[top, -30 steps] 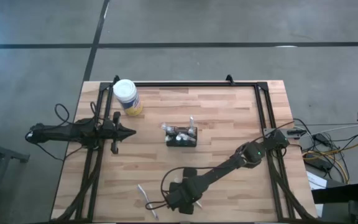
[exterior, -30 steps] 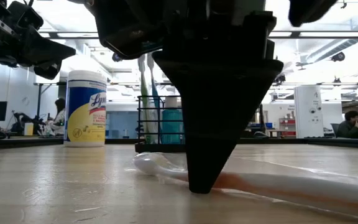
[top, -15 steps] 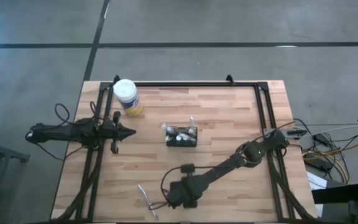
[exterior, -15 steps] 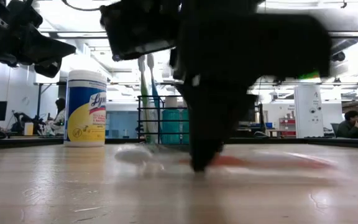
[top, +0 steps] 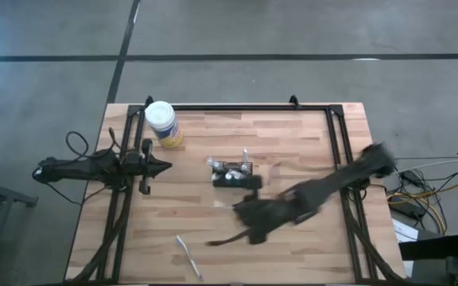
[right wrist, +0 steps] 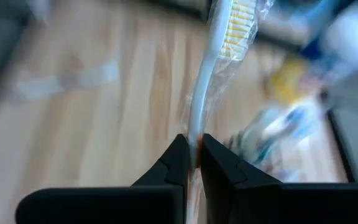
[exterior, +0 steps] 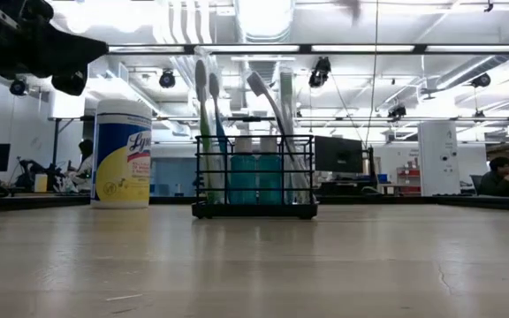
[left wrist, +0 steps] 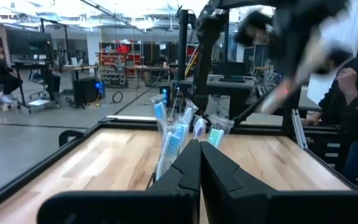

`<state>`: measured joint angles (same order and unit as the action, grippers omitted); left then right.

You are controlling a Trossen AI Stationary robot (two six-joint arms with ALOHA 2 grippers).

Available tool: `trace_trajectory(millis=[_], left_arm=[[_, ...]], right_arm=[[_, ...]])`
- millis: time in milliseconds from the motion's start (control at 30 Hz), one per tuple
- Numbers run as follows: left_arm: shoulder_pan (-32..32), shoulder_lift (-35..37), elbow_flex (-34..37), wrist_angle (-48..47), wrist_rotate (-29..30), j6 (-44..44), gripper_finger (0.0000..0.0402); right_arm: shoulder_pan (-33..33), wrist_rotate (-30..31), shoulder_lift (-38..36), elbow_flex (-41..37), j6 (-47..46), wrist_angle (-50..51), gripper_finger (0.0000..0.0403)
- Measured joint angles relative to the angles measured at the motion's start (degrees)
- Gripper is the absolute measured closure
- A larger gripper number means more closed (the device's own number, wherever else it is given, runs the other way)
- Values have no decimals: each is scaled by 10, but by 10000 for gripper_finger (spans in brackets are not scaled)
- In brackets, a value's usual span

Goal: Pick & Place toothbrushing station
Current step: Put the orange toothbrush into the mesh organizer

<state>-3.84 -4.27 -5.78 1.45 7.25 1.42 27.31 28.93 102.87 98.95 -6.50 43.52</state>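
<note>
The toothbrushing station is a black wire caddy (top: pixel 233 176) (exterior: pixel 254 181) at the table's middle, standing on its base with several toothbrushes upright in it. My right gripper (right wrist: pixel 193 148) (top: pixel 251 226) hovers blurred just near of the caddy, shut on a wrapped toothbrush (right wrist: pixel 219 68) with yellow bristles. Another wrapped toothbrush (top: pixel 188 256) lies flat near the front edge. My left gripper (left wrist: pixel 199 163) (top: pixel 165 168) waits shut at the table's left, pointing level at the caddy (left wrist: pixel 182 134). My right gripper pinches the toothbrush's handle (right wrist: pixel 195 132) between its two fingers, through the clear wrapper. The brush runs on past the fingertips along the line of the fingers, its bristle head (right wrist: pixel 238 25) farthest out. It is lifted clear of the table.
A yellow jar with a white lid (top: pixel 162 123) (exterior: pixel 122 155) stands at the far left corner. A black frame (top: pixel 237 106) runs along the table's far edge and sides. Bare wood lies right of the caddy. People sit in the room beyond.
My right gripper stood with its fingers down on a wrapped toothbrush near the front edge. It has risen fast with the brush, swung toward the caddy and tipped less steeply. The brush is lifted clear of the table. The arm has left the low view.
</note>
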Motion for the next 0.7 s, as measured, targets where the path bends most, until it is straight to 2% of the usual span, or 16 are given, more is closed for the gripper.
trace_trajectory(millis=[167, 400, 567, 700], left_arm=[[0, 0, -7, 0, 2, -16, 399], [0, -2, -22, 0, 2, -32, 399], [0, -2, -31, 1, 2, -40, 399], [0, -6, -34, 4, 2, -46, 399]], right_arm=[[-3, -8, -181, -193, 57, -177, 384], [-42, -69, -394, -443, 118, -387, 385], [-62, -77, -505, -597, 129, -487, 385], [-63, -82, -563, -695, 140, -617, 385]])
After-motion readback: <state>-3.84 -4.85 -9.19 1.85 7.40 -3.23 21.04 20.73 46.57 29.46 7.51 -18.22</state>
